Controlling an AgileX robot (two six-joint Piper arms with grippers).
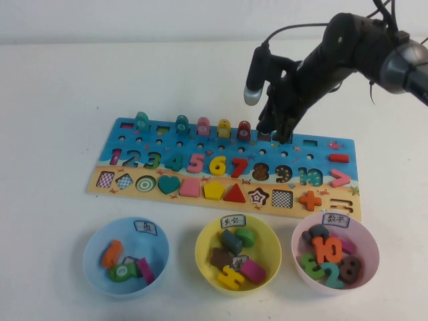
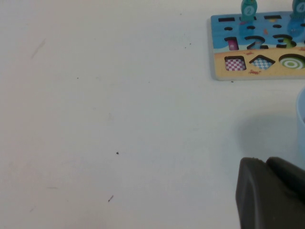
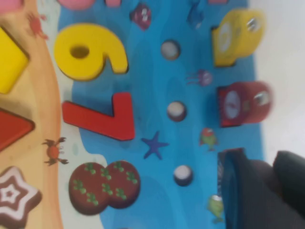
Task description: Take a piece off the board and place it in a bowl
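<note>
Standing in the far row of the board (image 1: 100,189), the piece (image 1: 265,136) is mostly hidden under the right gripper (image 1: 277,128).

Just beside it, at 9 o'clock, stands a red piece (image 1: 244,130). The right gripper hangs over the row (open or closed, I cannot tell). The bowl (image 1: 90,251) sits toward 7 o'clock, near the board. The left gripper (image 2: 271,191) hovers over bare table (image 2: 119,119), grip also unclear.

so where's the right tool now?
High view: the right tool is down at the board's far edge, right of the red fish piece, above the 8 and 9.
</note>
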